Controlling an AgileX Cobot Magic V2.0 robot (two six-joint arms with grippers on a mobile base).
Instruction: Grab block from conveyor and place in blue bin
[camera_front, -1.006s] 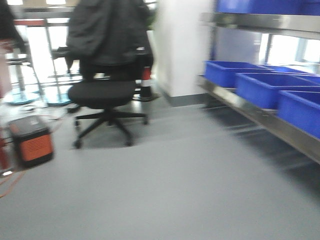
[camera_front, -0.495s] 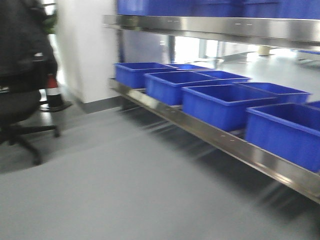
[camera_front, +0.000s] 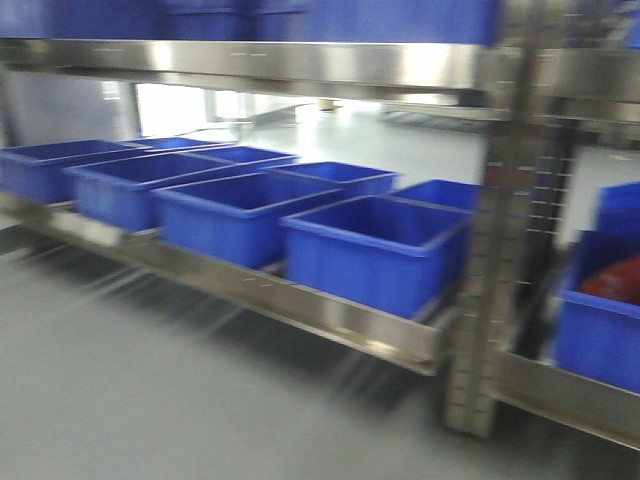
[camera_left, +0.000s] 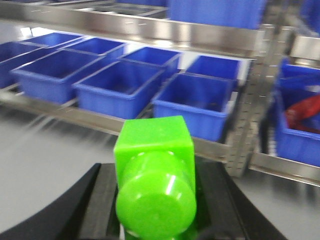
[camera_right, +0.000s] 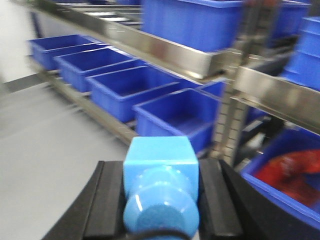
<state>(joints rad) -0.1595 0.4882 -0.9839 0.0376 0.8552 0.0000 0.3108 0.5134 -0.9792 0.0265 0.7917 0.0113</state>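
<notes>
Filling the bottom centre of your left wrist view, the left gripper pinches a green block between its 2 black fingers. Low in your right wrist view, the right gripper clamps a blue block the same way. Beyond both, across the grey floor, a row of open blue bins lines the lower steel shelf. At far right, past an upright post, 1 more bin holds something red, too blurred to identify.
</notes>
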